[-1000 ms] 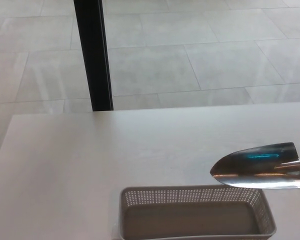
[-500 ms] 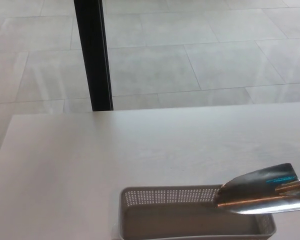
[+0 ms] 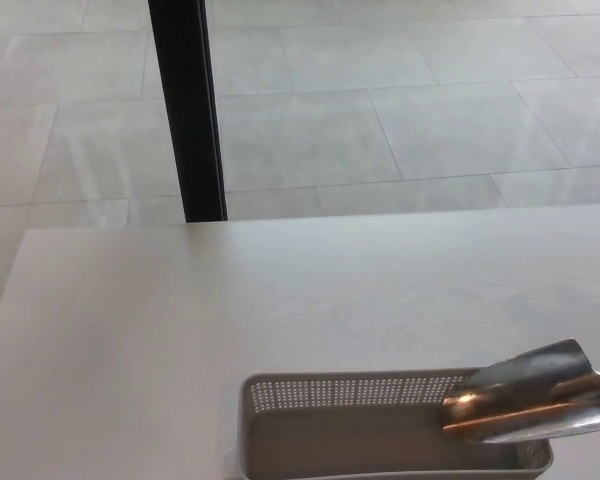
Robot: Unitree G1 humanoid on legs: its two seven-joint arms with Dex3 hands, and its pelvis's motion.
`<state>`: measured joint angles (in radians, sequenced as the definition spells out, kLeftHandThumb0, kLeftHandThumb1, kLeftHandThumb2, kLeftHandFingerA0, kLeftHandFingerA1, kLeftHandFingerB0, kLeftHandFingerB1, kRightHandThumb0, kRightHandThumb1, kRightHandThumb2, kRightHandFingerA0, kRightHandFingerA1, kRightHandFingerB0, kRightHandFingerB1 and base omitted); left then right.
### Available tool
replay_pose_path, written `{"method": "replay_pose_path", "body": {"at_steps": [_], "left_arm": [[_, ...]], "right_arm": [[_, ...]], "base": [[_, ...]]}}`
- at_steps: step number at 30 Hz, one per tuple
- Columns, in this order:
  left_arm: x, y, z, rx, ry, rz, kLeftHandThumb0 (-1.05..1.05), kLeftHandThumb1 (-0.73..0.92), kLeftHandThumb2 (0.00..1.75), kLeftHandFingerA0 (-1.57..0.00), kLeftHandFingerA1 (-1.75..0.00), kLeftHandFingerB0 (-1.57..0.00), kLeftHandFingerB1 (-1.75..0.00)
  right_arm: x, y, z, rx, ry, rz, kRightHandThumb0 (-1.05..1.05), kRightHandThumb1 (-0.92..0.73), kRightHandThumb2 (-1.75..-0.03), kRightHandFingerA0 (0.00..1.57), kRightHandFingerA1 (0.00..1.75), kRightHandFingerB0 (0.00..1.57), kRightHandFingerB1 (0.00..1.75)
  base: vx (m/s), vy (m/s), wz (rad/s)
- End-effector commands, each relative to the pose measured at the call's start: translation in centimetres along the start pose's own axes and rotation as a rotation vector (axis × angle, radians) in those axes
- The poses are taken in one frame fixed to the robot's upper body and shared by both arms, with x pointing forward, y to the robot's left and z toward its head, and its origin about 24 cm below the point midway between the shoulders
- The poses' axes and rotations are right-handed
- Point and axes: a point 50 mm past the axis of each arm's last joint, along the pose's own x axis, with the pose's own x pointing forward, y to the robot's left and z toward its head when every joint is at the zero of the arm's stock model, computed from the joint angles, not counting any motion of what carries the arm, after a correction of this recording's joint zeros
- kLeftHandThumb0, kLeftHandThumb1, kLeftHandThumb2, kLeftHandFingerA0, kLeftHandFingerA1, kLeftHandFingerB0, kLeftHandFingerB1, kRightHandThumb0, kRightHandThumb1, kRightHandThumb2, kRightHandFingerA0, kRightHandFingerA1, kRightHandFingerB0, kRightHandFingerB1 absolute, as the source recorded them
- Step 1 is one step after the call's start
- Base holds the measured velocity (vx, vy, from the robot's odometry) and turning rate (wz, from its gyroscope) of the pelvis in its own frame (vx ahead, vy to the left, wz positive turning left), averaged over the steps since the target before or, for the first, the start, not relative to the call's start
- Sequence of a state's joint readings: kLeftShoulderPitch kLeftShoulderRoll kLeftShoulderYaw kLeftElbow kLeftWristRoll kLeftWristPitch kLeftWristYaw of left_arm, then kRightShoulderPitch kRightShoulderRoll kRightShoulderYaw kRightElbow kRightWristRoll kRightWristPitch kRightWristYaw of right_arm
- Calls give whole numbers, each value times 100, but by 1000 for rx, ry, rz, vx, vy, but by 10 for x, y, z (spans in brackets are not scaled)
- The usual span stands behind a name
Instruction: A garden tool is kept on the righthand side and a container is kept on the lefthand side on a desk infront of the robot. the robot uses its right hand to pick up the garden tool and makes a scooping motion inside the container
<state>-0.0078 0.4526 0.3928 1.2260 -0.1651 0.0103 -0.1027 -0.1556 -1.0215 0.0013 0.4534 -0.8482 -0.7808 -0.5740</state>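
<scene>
Behind pale desk (image 3: 180, 320), black post (image 3: 187, 110), tiled floor (image 3: 410, 120).

We look down on a pale tabletop (image 3: 180, 330) with a grey perforated container (image 3: 380, 430) at the bottom edge of the picture, its holed rim facing us. A shiny metal garden tool (image 3: 525, 408), a trowel blade, comes in from the right edge and overlaps the container's right end, its pointed tip toward the left and tilted down. We cannot tell whether the blade touches the container's floor. Beyond the tabletop we see a tiled floor (image 3: 430, 120) and a black upright post (image 3: 185, 110).
</scene>
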Motion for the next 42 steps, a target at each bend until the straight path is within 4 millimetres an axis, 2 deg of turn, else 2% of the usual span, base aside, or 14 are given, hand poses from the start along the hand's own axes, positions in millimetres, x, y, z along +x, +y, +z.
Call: {"method": "replay_pose_path", "body": {"at_steps": [1, 3, 4, 5, 6, 17, 21, 25, 32, 34, 36, 40, 41, 42], "left_arm": [[0, 6, 8, 8, -12, 22, -43, 71, 60, -67, -71, -49, -56], [0, 6, 8, -8, -19, 11, -41, 72, 61, -63, -72, -46, -57], [-1, 7, 7, -12, -26, -7, -41, 71, 61, -60, -70, -42, -55], [-1, 7, 7, -20, -33, -16, -41, 71, 61, -60, -70, -42, -55], [-1, 7, 7, -26, -31, -10, -41, 72, 60, -61, -69, -43, -54], [-1, 3, 6, -27, -17, -19, -40, 71, 61, -63, -68, -43, -52], [0, 2, 7, -49, -11, -17, -39, 72, 62, -61, -70, -43, -53], [0, 3, 5, -22, -17, -20, -41, 72, 60, -64, -71, -43, -53], [0, 2, 5, -33, -13, -22, -41, 71, 60, -64, -72, -44, -54], [0, 3, 4, -20, -10, -19, -42, 71, 61, -64, -70, -45, -53], [0, 2, 4, -21, -14, -10, -42, 69, 60, -66, -73, -47, -54], [0, 2, 5, -35, -15, -18, -41, 71, 61, -65, -72, -45, -54], [0, 2, 4, -24, -7, -17, -43, 70, 60, -64, -70, -44, -52], [0, 2, 4, -21, -7, -16, -43, 70, 60, -64, -70, -44, -52]], "right_arm": [[11, -1, 9, -52, -75, -47, -17, -42, -89, 92, 171, 79, 148], [14, 0, 12, -62, -93, -26, -17, -41, -92, 92, 169, 80, 146], [19, 1, 19, -68, -137, -17, -21, -42, -88, 110, 160, 78, 128], [22, 1, 24, -75, -167, -4, -21, -42, -88, 110, 160, 78, 128], [25, 0, 28, -90, -202, 16, -18, -44, -79, 93, 168, 84, 130], [38, 8, 58, -53, -332, 61, -25, -47, -80, 92, 170, 88, 123], [40, 17, 67, -42, -317, 102, -23, -49, -80, 94, 166, 90, 114], [44, 34, 79, 0, -217, 244, -32, -66, -72, 93, 159, 91, 86], [48, 52, 92, 73, -123, 303, -25, -57, -80, 95, 164, 90, 83], [50, 60, 99, 107, -97, 305, -24, -58, -83, 94, 165, 91, 88], [51, 69, 108, 144, -77, 323, -23, -55, -88, 93, 165, 89, 109], [52, 78, 121, 211, -66, 322, -25, -58, -91, 93, 168, 90, 97], [53, 82, 128, 251, -62, 316, -22, -55, -92, 91, 172, 86, 113], [54, 83, 132, 259, -60, 313, -22, -57, -87, 90, 173, 86, 110]], "base": [[0, 0, 0], [0, 0, 0], [0, 0, 0], [0, 0, 0], [0, 0, 0], [0, 0, 0], [0, 0, 0], [0, 0, 0], [0, 0, 0], [0, 0, 0], [0, 0, 0], [0, 0, 0], [0, 0, 0], [0, 0, 0]]}}
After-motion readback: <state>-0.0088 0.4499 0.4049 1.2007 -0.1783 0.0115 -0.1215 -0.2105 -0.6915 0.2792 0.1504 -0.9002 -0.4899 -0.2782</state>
